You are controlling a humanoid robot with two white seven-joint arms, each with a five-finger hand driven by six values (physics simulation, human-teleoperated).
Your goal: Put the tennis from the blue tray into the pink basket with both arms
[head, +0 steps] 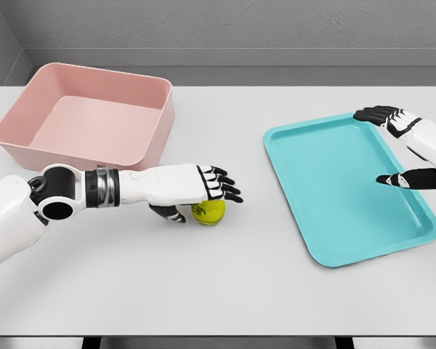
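Counter (pixel 225 291): a pale grey-white surface that filled most of the head view, with a grey wall behind it.
Pink basket (pixel 160 120): a deep, rectangular pink bin that stood at the far left of the counter; nothing showed inside it.
Blue tray (pixel 327 251): a shallow turquoise tray with rounded corners that lay flat on the right half of the counter, turned at a slight angle; its floor was bare, with no ball on it.
Left arm (pixel 73 193): white with black joints, it came in from the lower left and stretched across the counter just in front of the basket.
Right arm (pixel 429 142): it came in from the right edge and reached over the tray's far right corner.
Left hand (pixel 207 190): it lay palm down over the ball, black-tipped fingers reaching past it to the right, thumb curled below on the ball's left side; it covered the ball's top, though whether the fingers truly gripped it I could not tell.
Right hand (pixel 392 145): it was spread wide above the tray's right rim, fingers high near the far corner and thumb pointing left lower down, and it held nothing.
Tennis ball (pixel 211 212): yellow-green, it sat on the counter between basket and tray, nearer the basket, partly hidden under the left hand.
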